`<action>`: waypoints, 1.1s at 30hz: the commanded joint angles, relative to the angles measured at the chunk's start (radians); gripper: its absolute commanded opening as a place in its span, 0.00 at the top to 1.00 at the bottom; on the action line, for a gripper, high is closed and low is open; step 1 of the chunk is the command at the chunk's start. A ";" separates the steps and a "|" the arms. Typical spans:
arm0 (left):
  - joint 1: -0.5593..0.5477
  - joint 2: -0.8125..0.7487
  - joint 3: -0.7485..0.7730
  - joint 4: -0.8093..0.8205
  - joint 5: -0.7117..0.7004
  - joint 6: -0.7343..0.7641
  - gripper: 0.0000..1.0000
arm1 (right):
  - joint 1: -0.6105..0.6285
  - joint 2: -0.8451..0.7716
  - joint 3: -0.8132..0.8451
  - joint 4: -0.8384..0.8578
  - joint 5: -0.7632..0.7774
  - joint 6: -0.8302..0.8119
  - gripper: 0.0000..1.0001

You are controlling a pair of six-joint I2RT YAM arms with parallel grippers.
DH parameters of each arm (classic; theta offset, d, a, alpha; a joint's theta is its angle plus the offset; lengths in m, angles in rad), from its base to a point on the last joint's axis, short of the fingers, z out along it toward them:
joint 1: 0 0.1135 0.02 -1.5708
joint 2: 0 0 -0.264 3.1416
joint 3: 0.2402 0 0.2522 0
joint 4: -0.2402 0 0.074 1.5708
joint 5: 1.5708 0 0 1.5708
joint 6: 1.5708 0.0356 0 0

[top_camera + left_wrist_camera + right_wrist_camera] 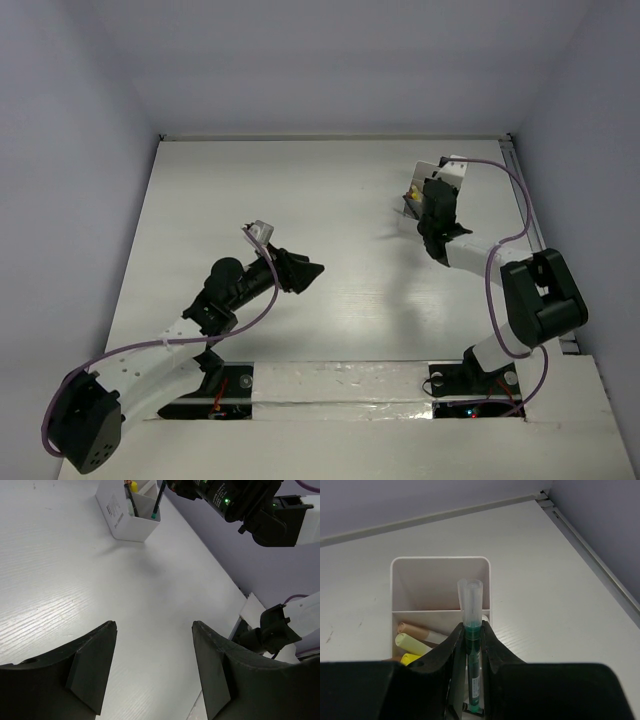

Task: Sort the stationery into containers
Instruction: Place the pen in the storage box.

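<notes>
The white divided box [440, 575] stands at the far right of the table, also in the top view [447, 172] and the left wrist view [131, 522]. My right gripper [472, 627] is shut on a green pen with a clear cap [471, 630], holding it upright over the box's near compartment. Markers with yellow and tan caps [412, 640] lie in that compartment; the far compartment looks empty. My left gripper [154, 627] is open and empty above bare table at mid left [300, 272].
A raised rail [590, 555] runs along the table's right edge beside the box. The back wall [330, 60] stands just behind the table. The right arm [245, 502] hangs over the box in the left wrist view.
</notes>
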 commanded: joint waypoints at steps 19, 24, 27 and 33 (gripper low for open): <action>-0.004 -0.009 0.014 0.061 -0.020 0.007 0.42 | 0.027 -0.070 -0.012 -0.021 -0.081 0.092 0.38; -0.004 -0.037 0.023 0.038 -0.051 -0.006 0.42 | 0.027 -0.152 -0.021 -0.098 -0.121 0.152 0.20; -0.004 -0.060 0.031 0.026 -0.078 -0.017 0.42 | 0.027 -0.247 -0.042 -0.124 -0.153 0.190 0.17; -0.004 -0.098 0.054 -0.002 -0.133 -0.040 0.40 | 0.027 -0.453 -0.127 -0.205 -0.331 0.319 1.00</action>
